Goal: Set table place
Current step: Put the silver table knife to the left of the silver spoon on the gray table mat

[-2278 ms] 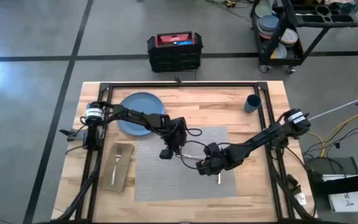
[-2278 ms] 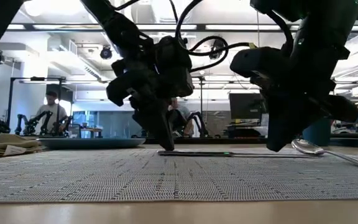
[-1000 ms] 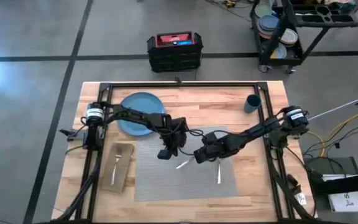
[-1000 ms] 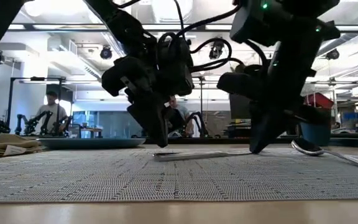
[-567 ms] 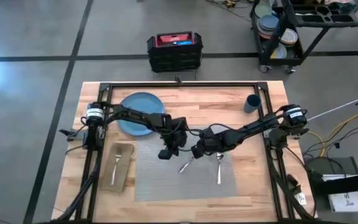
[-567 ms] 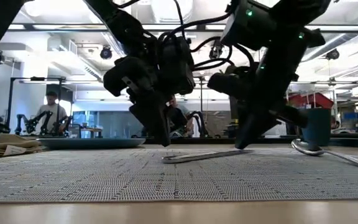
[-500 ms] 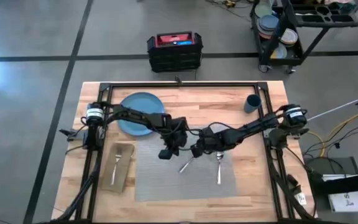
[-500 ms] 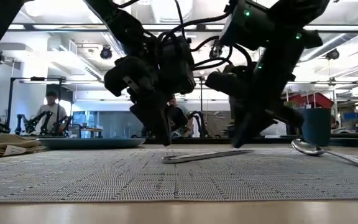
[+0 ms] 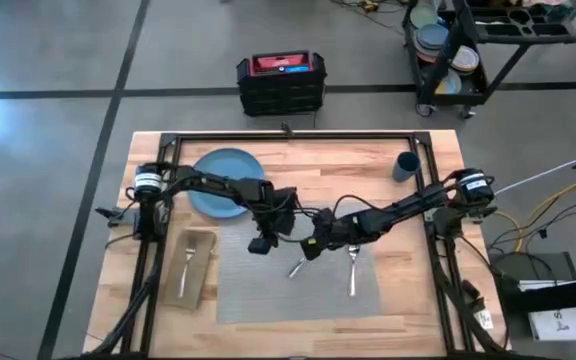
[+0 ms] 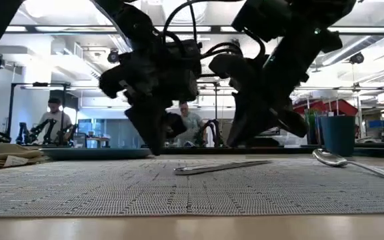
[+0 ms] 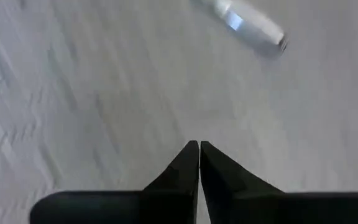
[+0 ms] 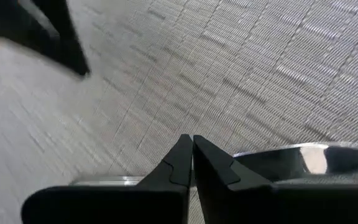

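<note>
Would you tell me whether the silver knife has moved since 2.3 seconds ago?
Not visibly. The silver knife was already diagonal on the grey woven placemat, beside the spoon.

One camera looks straight down on the whole bench (image 9: 438,290). Another sits at bench-top level, facing the room. Two wrist cameras look closely at the placemat (image 9: 268,295), which all four views share.

No text, label or number is legible — none.

Backlit low view — blurred wrist views
</note>
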You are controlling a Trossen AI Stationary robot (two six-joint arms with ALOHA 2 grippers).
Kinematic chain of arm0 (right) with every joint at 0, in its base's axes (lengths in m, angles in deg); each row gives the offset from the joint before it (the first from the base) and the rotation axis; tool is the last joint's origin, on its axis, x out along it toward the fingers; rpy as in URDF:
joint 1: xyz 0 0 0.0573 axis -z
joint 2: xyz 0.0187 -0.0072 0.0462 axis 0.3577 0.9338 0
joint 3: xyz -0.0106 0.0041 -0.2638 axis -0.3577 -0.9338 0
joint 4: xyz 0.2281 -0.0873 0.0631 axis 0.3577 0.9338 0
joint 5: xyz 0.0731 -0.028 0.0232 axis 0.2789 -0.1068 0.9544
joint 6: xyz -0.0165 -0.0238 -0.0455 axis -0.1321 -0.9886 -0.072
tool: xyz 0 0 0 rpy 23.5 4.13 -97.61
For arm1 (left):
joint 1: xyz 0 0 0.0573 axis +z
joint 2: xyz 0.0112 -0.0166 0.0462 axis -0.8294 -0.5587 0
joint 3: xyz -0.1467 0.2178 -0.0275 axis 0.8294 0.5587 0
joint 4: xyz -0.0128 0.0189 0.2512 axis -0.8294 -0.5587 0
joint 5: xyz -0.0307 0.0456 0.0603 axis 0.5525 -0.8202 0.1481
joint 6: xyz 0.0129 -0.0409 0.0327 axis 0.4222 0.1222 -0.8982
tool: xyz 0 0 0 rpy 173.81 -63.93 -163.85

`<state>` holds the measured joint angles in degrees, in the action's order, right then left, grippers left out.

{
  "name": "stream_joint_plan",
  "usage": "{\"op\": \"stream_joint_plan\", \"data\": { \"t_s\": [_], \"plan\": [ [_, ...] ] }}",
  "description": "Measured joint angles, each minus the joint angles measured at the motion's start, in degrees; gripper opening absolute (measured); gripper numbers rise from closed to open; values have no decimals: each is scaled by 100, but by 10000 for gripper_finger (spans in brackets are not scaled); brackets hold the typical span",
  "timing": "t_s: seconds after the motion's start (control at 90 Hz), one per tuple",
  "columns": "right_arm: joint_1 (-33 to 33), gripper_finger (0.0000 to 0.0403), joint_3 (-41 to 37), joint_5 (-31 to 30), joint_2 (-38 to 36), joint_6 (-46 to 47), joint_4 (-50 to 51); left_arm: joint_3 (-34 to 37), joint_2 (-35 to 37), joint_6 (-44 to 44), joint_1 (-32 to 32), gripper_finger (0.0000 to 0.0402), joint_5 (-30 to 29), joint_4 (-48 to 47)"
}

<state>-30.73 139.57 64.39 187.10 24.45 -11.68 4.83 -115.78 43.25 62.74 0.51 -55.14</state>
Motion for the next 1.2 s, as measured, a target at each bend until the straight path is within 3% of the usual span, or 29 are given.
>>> {"op": "stream_joint_plan", "data": {
  "t_s": [0.289, 0.544, 0.867, 1.2],
  "plan": [
    [-138, 0, 176, 367, 491, -41, -563, 17, 14, -112, 6, 1, -235, -541],
    [-200, 0, 898, 646, 1194, -328, -559, 24, 14, -112, 5, 1, -237, -501],
    [-523, 0, 1444, 714, 1334, -268, 423, 65, 14, -114, 6, 1, -235, -431],
    [-1026, 0, 1460, 456, 1218, 539, 992, 91, 14, -114, 4, 1, -228, -347]
  ]
}}
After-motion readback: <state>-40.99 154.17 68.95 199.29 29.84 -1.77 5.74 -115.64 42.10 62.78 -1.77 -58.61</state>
